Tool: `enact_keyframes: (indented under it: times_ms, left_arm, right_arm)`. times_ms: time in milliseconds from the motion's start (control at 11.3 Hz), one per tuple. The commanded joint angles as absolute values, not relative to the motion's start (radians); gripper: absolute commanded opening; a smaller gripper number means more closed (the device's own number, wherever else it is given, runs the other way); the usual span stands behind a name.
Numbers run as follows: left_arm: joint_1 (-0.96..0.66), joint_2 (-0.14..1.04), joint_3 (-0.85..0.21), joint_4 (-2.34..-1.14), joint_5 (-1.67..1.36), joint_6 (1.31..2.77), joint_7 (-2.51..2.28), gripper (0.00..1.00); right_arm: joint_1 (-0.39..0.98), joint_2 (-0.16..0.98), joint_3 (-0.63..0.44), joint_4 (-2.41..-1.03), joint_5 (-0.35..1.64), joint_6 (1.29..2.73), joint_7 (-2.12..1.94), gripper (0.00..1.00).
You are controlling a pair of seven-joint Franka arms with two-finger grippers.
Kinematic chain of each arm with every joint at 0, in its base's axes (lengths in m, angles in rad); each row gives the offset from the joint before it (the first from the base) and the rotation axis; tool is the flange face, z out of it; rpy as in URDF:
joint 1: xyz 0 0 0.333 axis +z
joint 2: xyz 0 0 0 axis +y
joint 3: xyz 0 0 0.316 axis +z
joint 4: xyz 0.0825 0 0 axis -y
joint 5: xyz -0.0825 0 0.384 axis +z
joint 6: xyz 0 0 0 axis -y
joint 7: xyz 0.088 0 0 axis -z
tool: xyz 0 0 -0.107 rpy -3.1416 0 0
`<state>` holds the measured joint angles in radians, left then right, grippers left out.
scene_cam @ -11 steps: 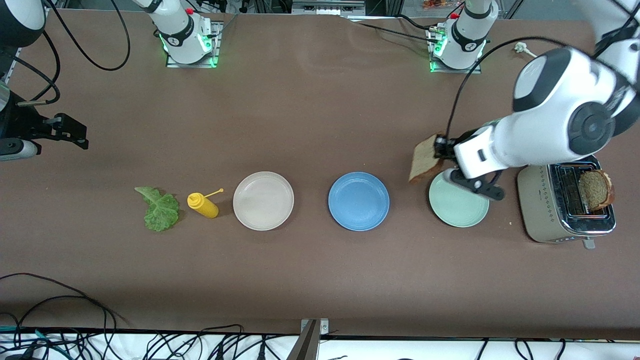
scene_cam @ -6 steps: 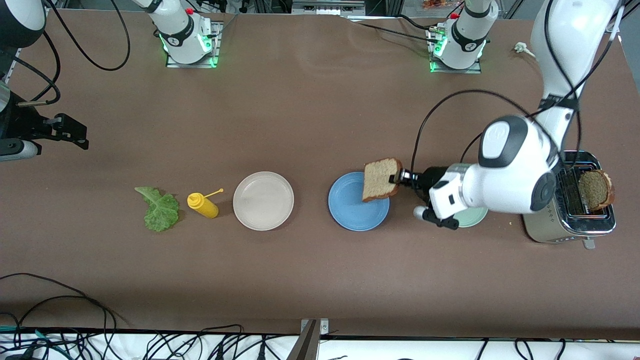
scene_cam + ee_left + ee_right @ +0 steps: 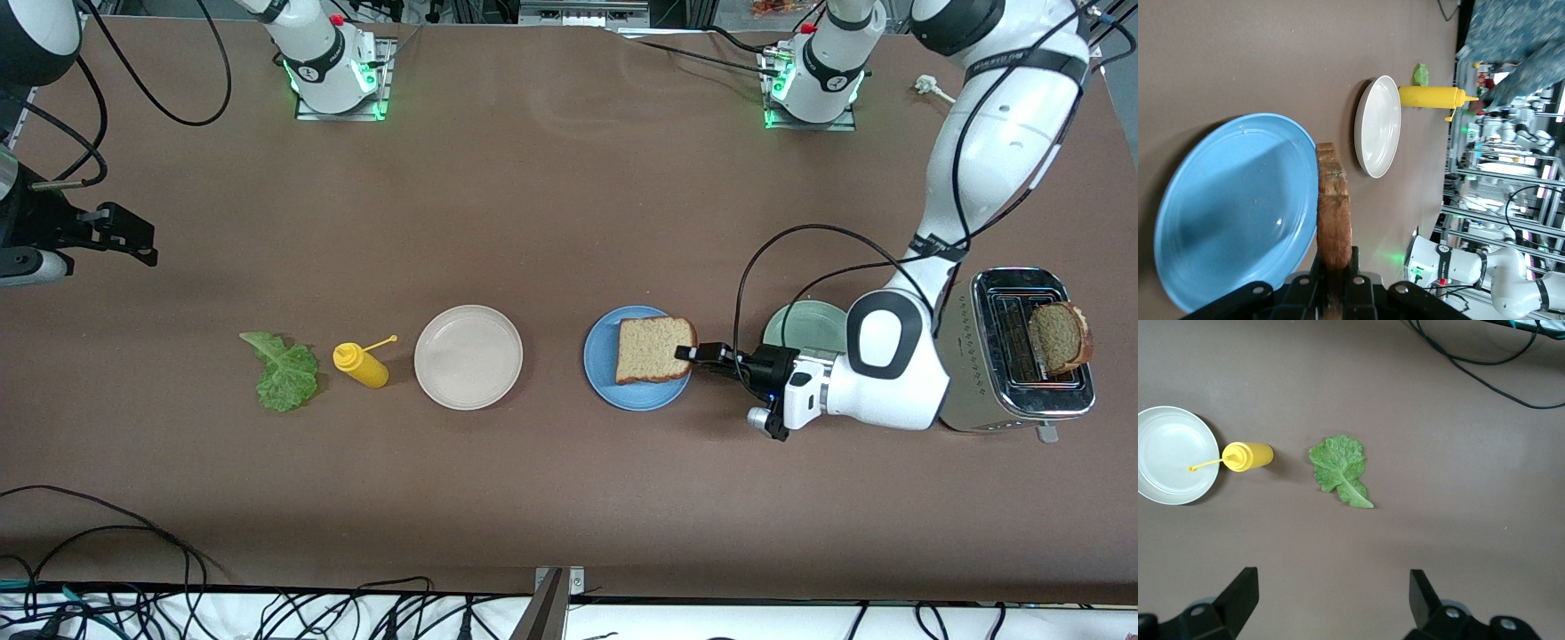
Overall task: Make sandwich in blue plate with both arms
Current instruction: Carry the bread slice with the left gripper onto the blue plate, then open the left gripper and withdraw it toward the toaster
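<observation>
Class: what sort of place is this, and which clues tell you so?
Probably a robotics lab staged as a kitchen: two arms bolted to a brown table, cables along its edge, a toaster beside the green plate, and the blue plate, where the left tool holds a bread slice.

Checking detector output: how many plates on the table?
3, in a row: beige plate by the bottle, blue plate under the held bread, green plate partly hidden by the left arm.
</observation>
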<state>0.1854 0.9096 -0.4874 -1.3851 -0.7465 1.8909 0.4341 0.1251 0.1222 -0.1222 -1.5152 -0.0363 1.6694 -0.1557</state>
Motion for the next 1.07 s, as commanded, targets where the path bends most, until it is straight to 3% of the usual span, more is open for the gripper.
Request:
enact_keyframes:
  times_ms: [0, 266, 355, 444, 533, 977]
  left_arm:
    - [0.172, 0.968, -0.5, -1.371, -0.796, 1.933, 0.515, 0.12]
    - [0.16, 1.028, -0.5, -1.373, -0.839, 1.947, 0.606, 0.16]
    - [0.158, 1.031, -0.5, -1.374, -0.844, 1.947, 0.609, 0.23]
    - [0.16, 1.037, -0.499, -1.374, -0.842, 1.947, 0.615, 0.48]
    - [0.164, 1.038, -0.497, -1.374, -0.835, 1.947, 0.623, 0.99]
    - [0.173, 0.997, -0.477, -1.353, -0.618, 1.945, 0.627, 1.0]
  right_arm:
    - [0.126, 0.121, -0.12, -1.508, -0.052, 1.664, -0.149, 1.0]
    - [0.126, 0.123, -0.12, -1.509, -0.052, 1.664, -0.149, 1.0]
    - [0.126, 0.123, -0.12, -1.509, -0.052, 1.664, -0.149, 1.0]
    - [0.126, 0.123, -0.12, -1.509, -0.052, 1.664, -0.149, 1.0]
    - [0.126, 0.123, -0.12, -1.508, -0.052, 1.664, -0.149, 1.0]
    - [0.117, 0.127, -0.123, -1.509, -0.054, 1.672, -0.156, 1.0]
